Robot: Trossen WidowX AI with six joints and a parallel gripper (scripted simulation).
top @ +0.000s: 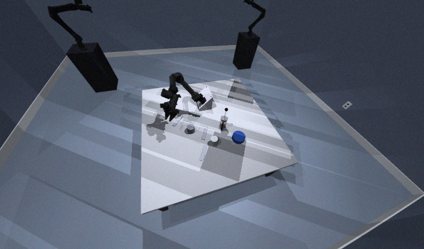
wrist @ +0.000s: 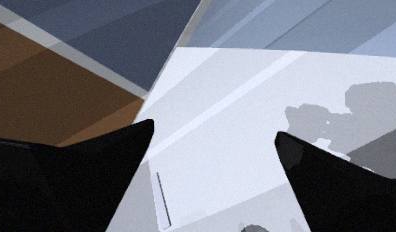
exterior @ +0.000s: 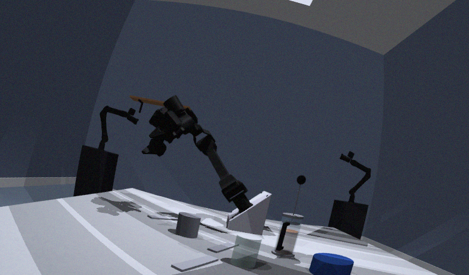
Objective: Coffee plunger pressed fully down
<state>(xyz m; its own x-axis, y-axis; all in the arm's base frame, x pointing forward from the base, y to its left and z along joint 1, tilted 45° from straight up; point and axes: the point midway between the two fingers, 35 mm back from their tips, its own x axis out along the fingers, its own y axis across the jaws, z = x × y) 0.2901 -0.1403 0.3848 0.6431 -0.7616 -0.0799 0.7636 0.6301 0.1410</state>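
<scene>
The coffee press (top: 223,123) (exterior: 291,240) stands upright on the white table (top: 170,182) (exterior: 31,232), a clear cylinder with a black handle. Its plunger rod stands high above the lid, topped by a black knob (top: 225,109) (exterior: 300,179). An orange-brown layer shows inside the glass. My gripper (top: 169,119) (exterior: 146,143) (wrist: 214,130) is open and empty. It hangs above the table, well to the left of the press in the top and exterior views, with its fingers pointing down and away from the press. The press is not visible in the wrist view.
A grey cylinder (top: 191,129) (exterior: 188,225) and a pale green cylinder (top: 213,140) (exterior: 246,251) stand left of the press. A blue disc (top: 238,137) (exterior: 331,264) lies to its right. Flat strips (top: 204,133) (exterior: 194,264) lie nearby. The arm rises from a white wedge (top: 207,104) (exterior: 251,220).
</scene>
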